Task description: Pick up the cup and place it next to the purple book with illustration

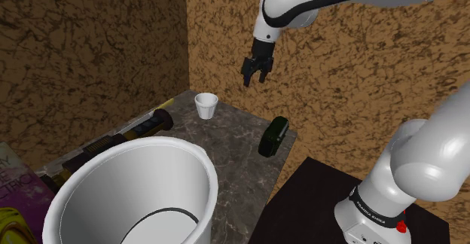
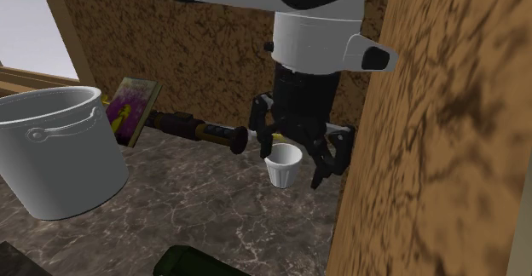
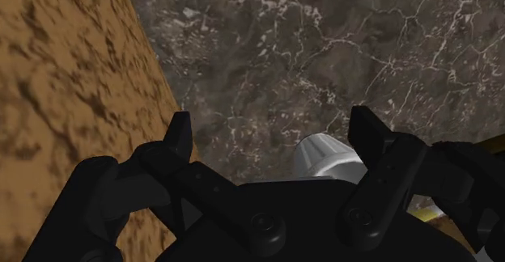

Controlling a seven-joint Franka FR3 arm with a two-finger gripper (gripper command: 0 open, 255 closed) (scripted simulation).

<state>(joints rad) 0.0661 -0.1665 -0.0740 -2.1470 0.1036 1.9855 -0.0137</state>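
Hovering near the white cup (image 1: 206, 104), the gripper (image 1: 254, 80) points downward, jaws apart, empty.

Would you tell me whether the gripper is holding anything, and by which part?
Nothing: the gripper is open, up in the air and clear of the cup.

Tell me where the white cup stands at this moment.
In the shoulder view the cup stands upright on the dark veined table, near the brown wall, below and left of the open gripper.
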